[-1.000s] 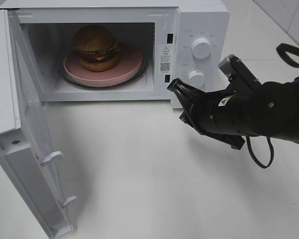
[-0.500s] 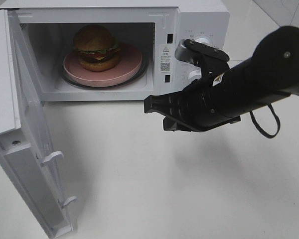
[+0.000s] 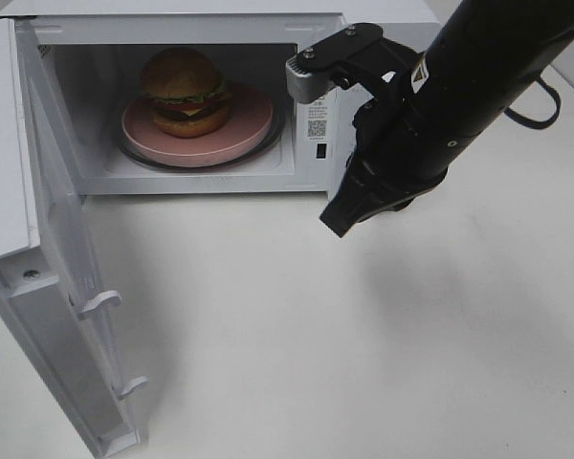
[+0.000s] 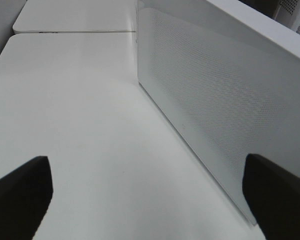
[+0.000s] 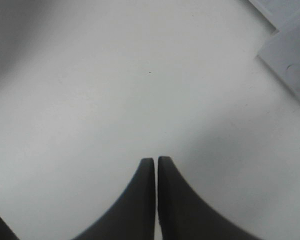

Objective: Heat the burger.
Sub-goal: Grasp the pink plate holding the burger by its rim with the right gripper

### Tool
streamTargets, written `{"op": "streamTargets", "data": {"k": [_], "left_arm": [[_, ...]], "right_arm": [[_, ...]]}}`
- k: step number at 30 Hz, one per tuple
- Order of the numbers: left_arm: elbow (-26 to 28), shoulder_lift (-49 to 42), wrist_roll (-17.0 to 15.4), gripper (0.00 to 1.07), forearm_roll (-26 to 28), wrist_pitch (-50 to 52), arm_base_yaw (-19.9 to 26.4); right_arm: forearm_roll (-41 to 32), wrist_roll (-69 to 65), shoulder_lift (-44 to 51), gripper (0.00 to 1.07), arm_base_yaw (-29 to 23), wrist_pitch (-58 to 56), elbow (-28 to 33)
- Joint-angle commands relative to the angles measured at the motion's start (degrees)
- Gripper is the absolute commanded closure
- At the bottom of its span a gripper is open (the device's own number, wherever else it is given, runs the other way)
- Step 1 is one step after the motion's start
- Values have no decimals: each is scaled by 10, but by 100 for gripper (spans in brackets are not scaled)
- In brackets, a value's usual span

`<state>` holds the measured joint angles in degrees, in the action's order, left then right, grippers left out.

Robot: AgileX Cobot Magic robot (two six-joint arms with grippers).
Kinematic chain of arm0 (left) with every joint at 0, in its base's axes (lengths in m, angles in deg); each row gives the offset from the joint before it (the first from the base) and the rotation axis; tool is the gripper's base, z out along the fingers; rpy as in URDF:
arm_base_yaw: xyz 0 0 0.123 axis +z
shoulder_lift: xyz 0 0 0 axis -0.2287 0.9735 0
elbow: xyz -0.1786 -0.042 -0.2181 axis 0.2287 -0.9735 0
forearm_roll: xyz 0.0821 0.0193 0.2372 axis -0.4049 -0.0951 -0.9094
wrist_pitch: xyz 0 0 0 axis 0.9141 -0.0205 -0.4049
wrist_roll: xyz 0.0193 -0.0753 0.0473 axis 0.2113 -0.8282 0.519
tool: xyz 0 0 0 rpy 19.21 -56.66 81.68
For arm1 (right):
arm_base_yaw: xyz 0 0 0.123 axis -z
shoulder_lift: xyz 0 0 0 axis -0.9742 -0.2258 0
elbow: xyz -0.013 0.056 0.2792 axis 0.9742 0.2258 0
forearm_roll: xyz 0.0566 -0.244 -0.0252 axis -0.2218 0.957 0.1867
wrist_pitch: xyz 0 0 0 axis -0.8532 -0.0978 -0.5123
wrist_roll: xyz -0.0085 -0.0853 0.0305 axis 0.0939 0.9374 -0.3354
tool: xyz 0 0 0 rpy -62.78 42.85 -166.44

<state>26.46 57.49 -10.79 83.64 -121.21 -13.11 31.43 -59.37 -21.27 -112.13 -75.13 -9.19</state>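
The burger (image 3: pixel 184 93), with its golden-brown bun, lettuce and tomato, sits on a pink plate (image 3: pixel 252 124) inside the white microwave (image 3: pixel 220 9). The microwave door (image 3: pixel 48 277) stands wide open to the left. My right gripper (image 3: pixel 338 225) is shut and empty. It points down at the table in front of the microwave's right side, and its arm covers the control panel. In the right wrist view its fingertips (image 5: pixel 156 167) are pressed together over bare tabletop. My left gripper (image 4: pixel 150 200) is open wide beside a perforated white microwave wall (image 4: pixel 215 100). It is outside the high view.
The open door, with its handle (image 3: pixel 100 304), reaches to the table's front left. The white table (image 3: pixel 364 363) stretches out in front of the microwave. A second white tabletop (image 4: pixel 75 20) adjoins beyond the microwave wall in the left wrist view.
My right arm has swung up across the control panel. Its shut gripper pointed left in front of the oven opening and now points down at the table. The burger and door have not moved.
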Motion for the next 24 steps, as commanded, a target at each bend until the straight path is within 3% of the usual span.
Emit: {"op": "streamTargets", "data": {"k": [1,3,6,11,18,23,24], "left_arm": [[-2,-11,-4,9,3,4,3],[-2,-11,-4,9,3,4,3],[-2,-11,-4,9,3,4,3],[-2,-11,-4,9,3,4,3],[-2,-11,-4,9,3,4,3],[-2,-11,-4,9,3,4,3],[-2,-11,-4,9,3,4,3]], "right_arm": [[25,84,4,107,-1,-22,-10],[22,214,4,107,-1,-18,-11],[17,241,4,107,-1,-17,-11],[28,411,3,106,-1,-13,-11],[73,463,3,102,-2,-7,-11],[121,462,3,90,-2,11,-11],[124,462,3,80,-2,21,-11]]}}
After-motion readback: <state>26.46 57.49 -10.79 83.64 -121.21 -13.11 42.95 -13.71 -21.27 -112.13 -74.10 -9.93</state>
